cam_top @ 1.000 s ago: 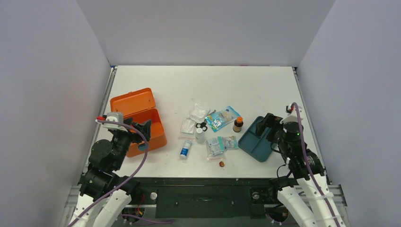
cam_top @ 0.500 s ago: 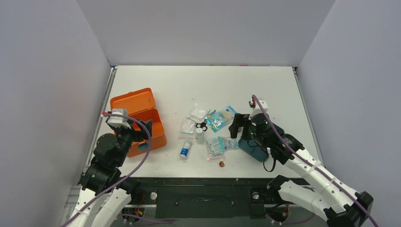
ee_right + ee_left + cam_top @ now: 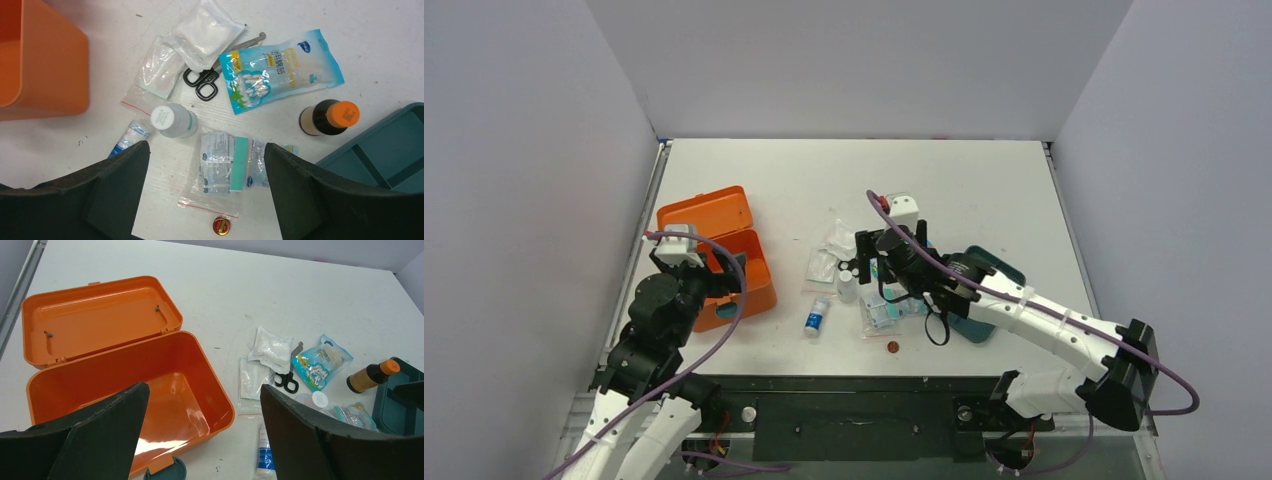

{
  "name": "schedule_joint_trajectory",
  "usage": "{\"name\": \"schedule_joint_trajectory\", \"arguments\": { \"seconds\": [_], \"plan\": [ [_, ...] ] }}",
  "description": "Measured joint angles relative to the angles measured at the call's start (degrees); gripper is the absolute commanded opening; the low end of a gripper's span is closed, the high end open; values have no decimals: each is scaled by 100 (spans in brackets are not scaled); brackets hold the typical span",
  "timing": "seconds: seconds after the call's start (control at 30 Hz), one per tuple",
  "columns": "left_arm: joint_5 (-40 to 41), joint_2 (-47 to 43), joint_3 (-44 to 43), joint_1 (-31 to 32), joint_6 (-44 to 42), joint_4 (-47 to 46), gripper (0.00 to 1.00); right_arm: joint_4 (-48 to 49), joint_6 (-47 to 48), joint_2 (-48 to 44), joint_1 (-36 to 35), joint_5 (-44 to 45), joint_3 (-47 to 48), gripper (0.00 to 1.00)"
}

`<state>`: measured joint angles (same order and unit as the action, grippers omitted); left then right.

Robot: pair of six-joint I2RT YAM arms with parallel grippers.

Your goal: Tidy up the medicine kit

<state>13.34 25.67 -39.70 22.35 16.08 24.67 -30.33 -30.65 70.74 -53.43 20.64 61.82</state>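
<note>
Medicine kit (image 3: 165, 385): glossy orange plastic box (rounded corners), lid open, near tabletop's (image 3: 824, 170) left edge. Left gripper (image 3: 202, 390) gapes wide above it, empty; right gripper (image 3: 206, 147) likewise, over crinkly clear packets (image 3: 217, 170).

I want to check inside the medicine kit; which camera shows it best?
The left wrist view: the medicine kit fills its left half, lid open, interior bare where visible. The top view shows it small, partly behind the left arm. The right wrist view catches only one corner.

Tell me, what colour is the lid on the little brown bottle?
Orange. The cap on the brown bottle shows best in the right wrist view.
</note>
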Motion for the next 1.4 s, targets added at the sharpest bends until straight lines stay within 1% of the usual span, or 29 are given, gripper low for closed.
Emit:
{"name": "schedule_joint_trajectory", "arguments": {
  "seconds": [0.27,0.47,0.63,0.77,1.1,1.4],
  "plan": [
    [98,151,-59,-9,26,81,80,-42,-7,1123,-466,247,702,73],
    [170,221,-63,-35,39,129,80,-92,-76,1810,-562,275,1019,66],
    [199,251,-66,-46,74,177,80,-149,-186,2236,-566,280,1178,64],
    [225,251,-66,-52,92,184,79,-155,-247,2446,-586,286,1246,62],
    [256,245,-74,-72,127,203,79,-157,-330,2844,-588,293,1344,52],
    [256,236,-74,-72,127,214,79,-164,-404,2933,-588,291,1344,49]
  ]
}}
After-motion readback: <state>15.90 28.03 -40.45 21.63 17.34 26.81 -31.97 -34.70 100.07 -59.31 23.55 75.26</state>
